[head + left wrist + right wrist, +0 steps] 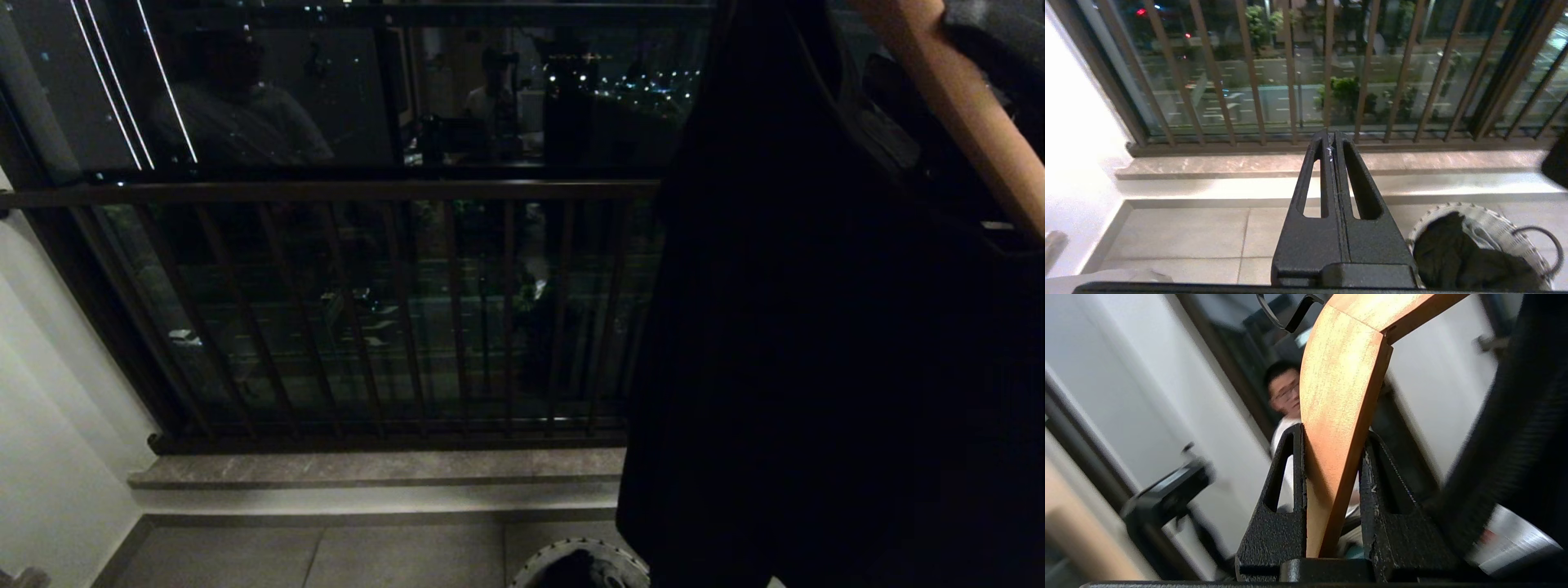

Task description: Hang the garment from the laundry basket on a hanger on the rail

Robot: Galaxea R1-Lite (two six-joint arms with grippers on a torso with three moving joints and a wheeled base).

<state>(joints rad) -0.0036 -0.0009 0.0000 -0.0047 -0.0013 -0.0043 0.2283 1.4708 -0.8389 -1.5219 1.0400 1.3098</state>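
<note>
A dark garment (816, 327) hangs down the right side of the head view from a wooden hanger (955, 98) at the top right. In the right wrist view my right gripper (1335, 435) is shut on one arm of the hanger (1343, 396). The hanger's dark hook (1286, 314) shows beyond it, and garment fabric (1515, 437) lies beside the fingers. The laundry basket (571, 545) sits on the floor below the garment, and dark cloth (1453, 253) lies inside its pale rim (1490, 220). My left gripper (1331, 139) is shut and empty, parked above the floor. The rail is out of view.
A dark brown balustrade (326, 193) with vertical bars stands ahead in front of glass, above a stone sill (375, 467). A white wall (49, 392) closes the left side. A person (1286, 396) shows in the right wrist view behind the hanger.
</note>
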